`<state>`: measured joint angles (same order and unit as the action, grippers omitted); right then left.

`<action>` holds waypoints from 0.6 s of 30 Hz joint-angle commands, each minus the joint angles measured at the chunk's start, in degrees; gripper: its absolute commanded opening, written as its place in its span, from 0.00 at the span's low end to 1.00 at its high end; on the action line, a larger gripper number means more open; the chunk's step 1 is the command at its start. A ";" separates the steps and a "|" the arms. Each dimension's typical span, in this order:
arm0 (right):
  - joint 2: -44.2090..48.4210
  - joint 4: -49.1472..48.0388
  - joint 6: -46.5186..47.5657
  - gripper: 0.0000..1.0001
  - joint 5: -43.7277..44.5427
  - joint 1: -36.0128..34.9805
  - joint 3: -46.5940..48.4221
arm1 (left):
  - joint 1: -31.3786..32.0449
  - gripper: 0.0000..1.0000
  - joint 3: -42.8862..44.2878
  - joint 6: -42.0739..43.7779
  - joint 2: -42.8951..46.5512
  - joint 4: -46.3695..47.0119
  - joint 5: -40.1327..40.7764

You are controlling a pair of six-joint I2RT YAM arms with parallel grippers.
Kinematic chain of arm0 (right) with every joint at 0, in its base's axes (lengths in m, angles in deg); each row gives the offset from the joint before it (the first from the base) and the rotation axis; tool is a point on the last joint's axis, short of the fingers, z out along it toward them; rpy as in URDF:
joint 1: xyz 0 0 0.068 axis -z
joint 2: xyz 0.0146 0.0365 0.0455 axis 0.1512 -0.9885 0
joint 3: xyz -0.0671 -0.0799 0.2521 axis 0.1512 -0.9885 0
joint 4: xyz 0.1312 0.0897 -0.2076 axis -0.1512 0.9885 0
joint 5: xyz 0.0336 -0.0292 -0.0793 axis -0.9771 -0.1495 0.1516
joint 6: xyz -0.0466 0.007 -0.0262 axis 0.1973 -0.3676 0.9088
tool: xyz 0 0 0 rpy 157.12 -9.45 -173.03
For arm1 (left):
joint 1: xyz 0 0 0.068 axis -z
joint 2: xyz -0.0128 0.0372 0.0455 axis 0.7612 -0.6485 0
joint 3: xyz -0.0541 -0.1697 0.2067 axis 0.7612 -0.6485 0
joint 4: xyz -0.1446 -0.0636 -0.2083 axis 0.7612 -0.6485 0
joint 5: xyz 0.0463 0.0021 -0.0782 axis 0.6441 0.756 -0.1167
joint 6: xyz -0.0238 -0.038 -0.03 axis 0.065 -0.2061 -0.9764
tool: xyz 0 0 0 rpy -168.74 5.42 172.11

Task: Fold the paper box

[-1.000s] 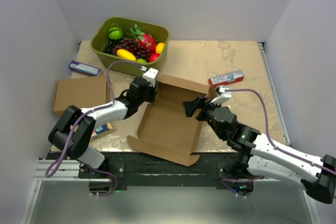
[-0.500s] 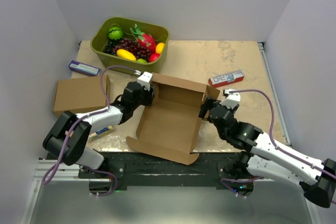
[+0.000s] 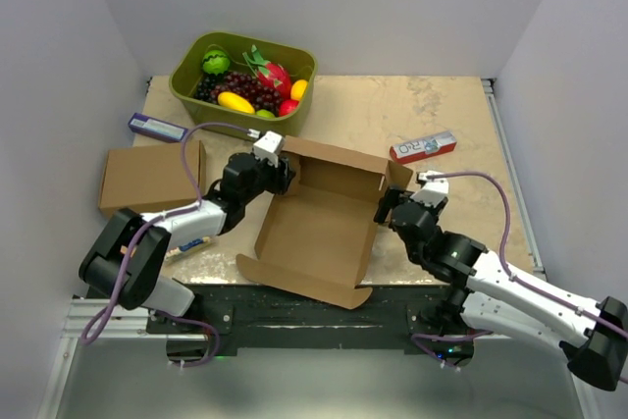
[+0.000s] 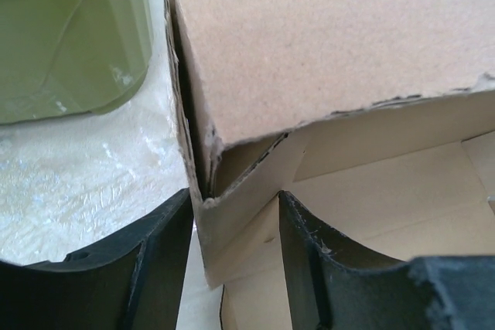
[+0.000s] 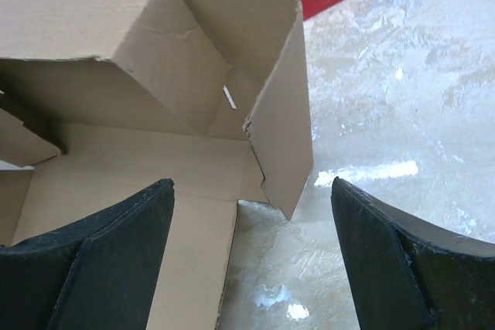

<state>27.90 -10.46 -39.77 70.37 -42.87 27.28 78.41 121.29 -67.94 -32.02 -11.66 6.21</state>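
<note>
The left hand [image 4: 236, 199] is about half open at the far left corner of the paper box [image 3: 319, 228]. One finger sits outside the corner wall and the other inside it. A sliver of tabletop [image 3: 442, 105] shows between the outer finger and the cardboard, so the hand straddles the corner loosely and holds nothing.

The right hand [image 5: 254, 187] is spread wide at the box's far right corner. The upright right side flap stands between its fingers and touches neither, so this hand is empty too.

The box lies open in the middle of the tabletop, between the two arms. Its far wall is folded upright, both far corners are partly raised, and a wide flat panel reaches toward the near edge.

Just beyond the box's far left corner is a green tub [image 3: 184, 85] filled with fruit. To the left, apart from the open box, a second brown cardboard box [image 3: 147, 176] lies flat and closed, with a small blue carton [image 3: 157, 128] beyond it. A red and white carton [image 3: 422, 147] lies near the far right corner of the open box.
</note>
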 commanded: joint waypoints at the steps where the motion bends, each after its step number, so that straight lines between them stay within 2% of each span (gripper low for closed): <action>1: 2.01 -4.34 10.04 0.85 1.30 0.24 4.21 | -1.15 0.51 -1.08 1.15 -0.47 6.49 -1.55; 7: 2.46 -7.42 22.28 0.83 -3.36 0.24 9.56 | -2.12 0.54 -1.08 1.76 -2.67 10.10 -3.04; 13: -4.48 -10.49 31.25 0.84 -11.78 0.24 16.42 | -2.73 0.55 -1.52 2.29 -4.43 13.17 -5.41; 18: -15.09 -11.12 38.87 0.85 -16.28 0.24 23.70 | -3.18 0.43 -2.75 2.03 -5.31 17.92 -7.96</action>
<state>19.74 -19.16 -10.48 59.40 -42.72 44.35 76.03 119.43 -66.87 -36.37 -0.92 1.01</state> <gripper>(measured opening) 0.855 0.480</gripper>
